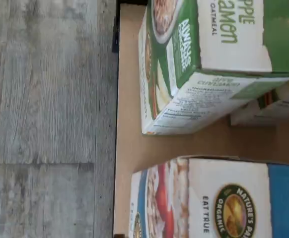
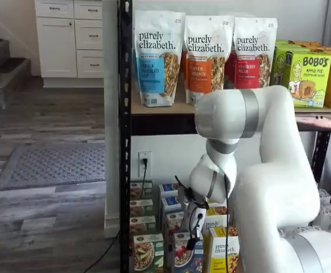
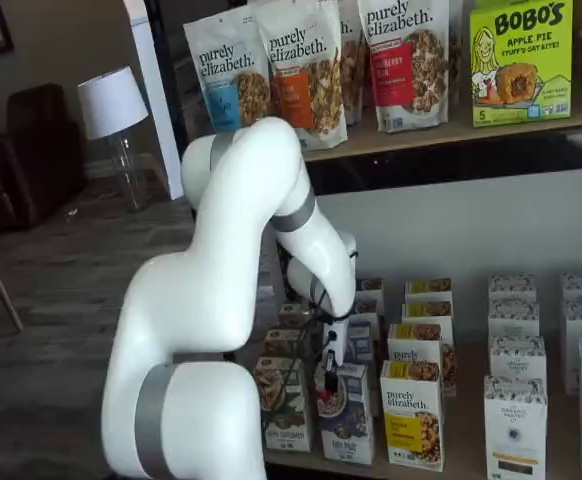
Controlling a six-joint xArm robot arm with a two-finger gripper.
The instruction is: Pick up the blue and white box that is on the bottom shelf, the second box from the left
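The blue and white box is seen standing at the front of the bottom shelf, with a green-and-white carton at its 9 o'clock and a yellow-and-white carton at its 3 o'clock. The gripper is held just above the box with its fingers spread wide, nothing being pinched.

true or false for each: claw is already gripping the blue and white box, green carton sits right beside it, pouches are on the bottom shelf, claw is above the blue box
1. The claw grips the blue and white box. False: it hangs just above it, nothing held.
2. A green-and-white carton stands beside that box. True.
3. The purely elizabeth pouches stand on the bottom shelf. False: they stand on the upper shelf.
4. The claw is over the blue and white box. True.
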